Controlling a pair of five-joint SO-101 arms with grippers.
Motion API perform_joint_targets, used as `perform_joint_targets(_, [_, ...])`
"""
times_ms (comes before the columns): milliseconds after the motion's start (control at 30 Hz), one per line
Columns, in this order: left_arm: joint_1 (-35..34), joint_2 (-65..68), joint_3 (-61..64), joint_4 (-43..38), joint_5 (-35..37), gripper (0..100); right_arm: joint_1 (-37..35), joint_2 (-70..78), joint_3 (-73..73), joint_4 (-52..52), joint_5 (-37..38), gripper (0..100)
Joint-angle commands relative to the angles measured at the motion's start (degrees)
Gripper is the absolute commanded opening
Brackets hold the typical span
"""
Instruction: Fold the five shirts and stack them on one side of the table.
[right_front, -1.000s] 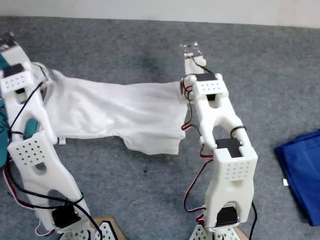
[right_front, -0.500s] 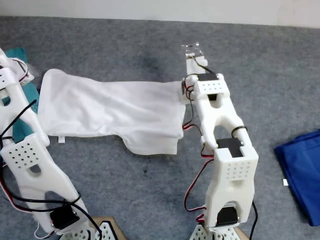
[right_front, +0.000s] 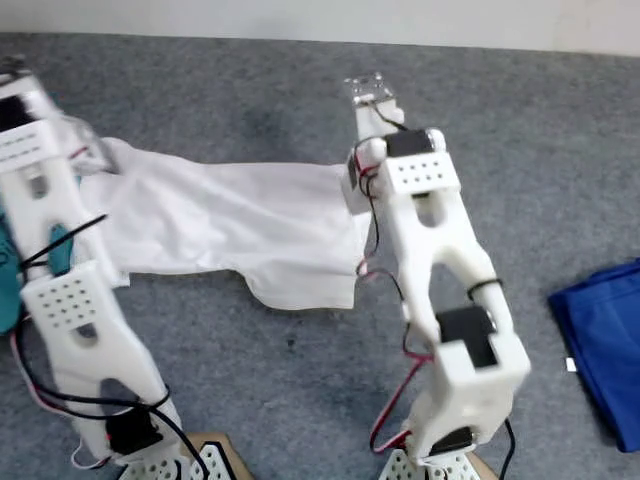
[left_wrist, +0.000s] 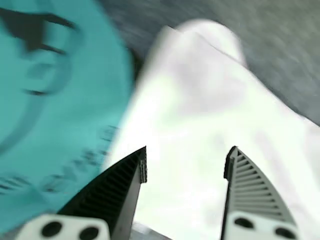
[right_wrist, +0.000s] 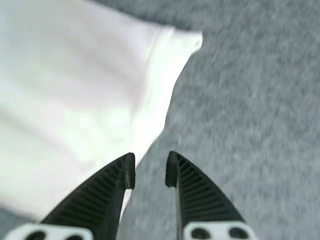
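- The teal shirt (left_wrist: 55, 100) lies at the far left edge of the high view, touching the left end of the white shirt (right_front: 240, 220).
- The white shirt spreads across the left and centre of the grey table (right_front: 200, 90). Its long axis runs left to right, with 1 arm at each end.
- The left gripper (left_wrist: 186, 152) hangs over the shirt's left end, fingers spread wide, nothing between them.
- The right gripper (right_wrist: 150, 156) sits over the shirt's right edge where cloth meets table, fingers narrowly parted and holding nothing. Its arm stretches up the centre.
- A blue shirt (right_front: 605, 340) lies well apart at the right edge.
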Motion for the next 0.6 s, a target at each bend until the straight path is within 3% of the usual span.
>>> perform_joint_targets(0, [4.2, -2.5, -1.4, 1.5, 3.5, 26, -0.8, -16.3, 12.4, -3.7, 0.7, 12.2])
perform_joint_targets(233, [12.0, -7.8, 9.5, 1.4, 3.7, 26, 1.2, -33.9, 42.3, -21.3, 0.8, 12.4])
perform_joint_targets(567, [21.6, -8.2, 19.4, -2.5, 6.8, 26, 0.7, -31.7, 49.4, -29.7, -1.8, 12.4])
